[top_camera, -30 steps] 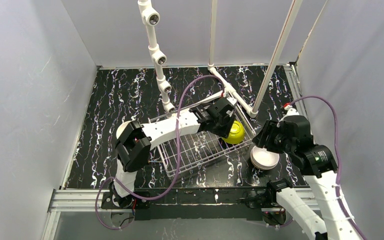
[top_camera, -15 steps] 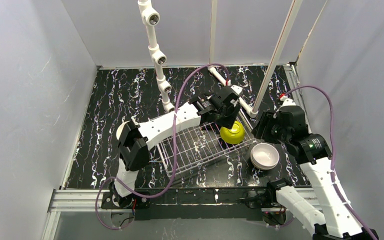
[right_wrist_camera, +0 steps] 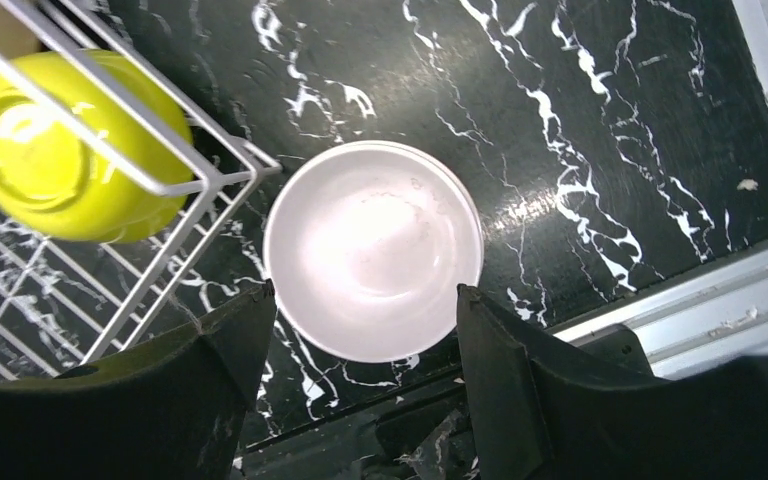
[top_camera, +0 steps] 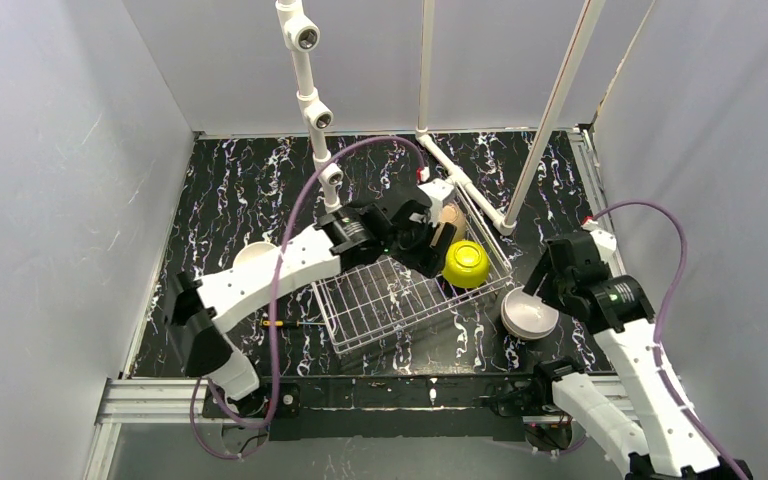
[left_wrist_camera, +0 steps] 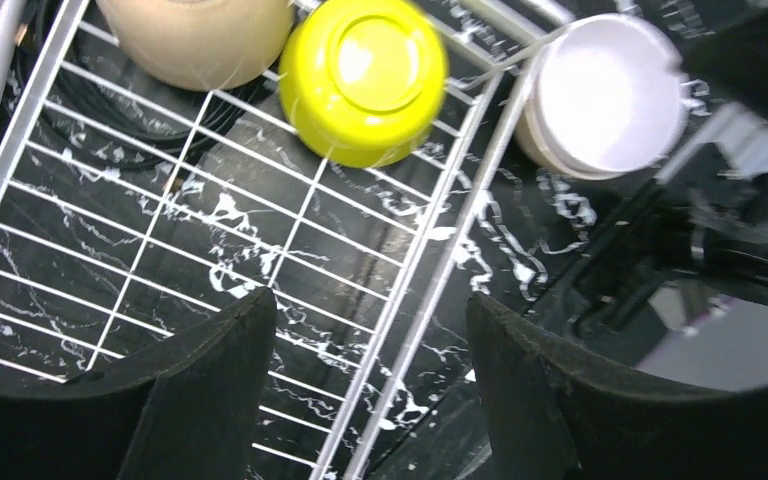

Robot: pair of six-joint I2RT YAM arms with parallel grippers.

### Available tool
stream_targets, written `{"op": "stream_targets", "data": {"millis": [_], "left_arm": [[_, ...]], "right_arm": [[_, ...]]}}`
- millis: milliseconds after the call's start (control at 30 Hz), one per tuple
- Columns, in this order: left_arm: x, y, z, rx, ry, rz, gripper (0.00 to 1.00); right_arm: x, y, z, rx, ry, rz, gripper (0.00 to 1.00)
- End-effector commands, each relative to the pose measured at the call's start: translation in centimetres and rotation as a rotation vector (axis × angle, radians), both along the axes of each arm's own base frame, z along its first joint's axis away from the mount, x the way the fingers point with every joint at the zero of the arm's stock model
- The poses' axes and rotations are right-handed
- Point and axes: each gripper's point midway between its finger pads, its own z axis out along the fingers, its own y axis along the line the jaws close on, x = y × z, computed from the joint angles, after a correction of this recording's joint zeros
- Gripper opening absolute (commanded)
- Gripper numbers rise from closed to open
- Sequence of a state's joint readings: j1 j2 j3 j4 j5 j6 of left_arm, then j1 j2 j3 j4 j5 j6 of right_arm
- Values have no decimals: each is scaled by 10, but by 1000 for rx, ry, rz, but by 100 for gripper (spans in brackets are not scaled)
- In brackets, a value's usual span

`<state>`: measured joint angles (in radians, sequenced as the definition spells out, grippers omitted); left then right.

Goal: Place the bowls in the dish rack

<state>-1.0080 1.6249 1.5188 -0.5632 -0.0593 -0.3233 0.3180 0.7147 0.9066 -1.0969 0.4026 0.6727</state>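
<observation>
Silver wires make the dish rack (top_camera: 380,300), and the yellow-green bowl (top_camera: 467,264) sits bottom-up in its near right corner, just beside a tan bowl (top_camera: 450,217). The left claw (left_wrist_camera: 368,310) hangs over the rack with its two fingers spread wide and nothing between them. The right claw (right_wrist_camera: 362,295) is spread wide too and holds nothing, right above a white bowl (right_wrist_camera: 373,250) that stands open side up on the black counter (top_camera: 240,190), just outside the rack's right edge.
</observation>
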Motion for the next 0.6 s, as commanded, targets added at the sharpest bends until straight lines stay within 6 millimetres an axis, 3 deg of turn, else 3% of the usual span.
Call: {"op": "stream_targets", "data": {"millis": [0,233,300,433,567], "left_arm": [[-29,-1,50,-136,3,-128,68],[-50,14,71,-159,7,-197,72],[-53,21,74,-164,1,-192,67],[-50,37,78,-154,-36,-131,68],[-48,51,86,-199,-90,-75,72]], "right_arm": [[4,-7,-17,-27,46,-94,75],[9,0,-35,14,64,-125,75],[19,0,-37,14,35,-141,75],[35,-27,-37,-112,7,-243,79],[41,-23,-65,-68,144,-241,79]]}}
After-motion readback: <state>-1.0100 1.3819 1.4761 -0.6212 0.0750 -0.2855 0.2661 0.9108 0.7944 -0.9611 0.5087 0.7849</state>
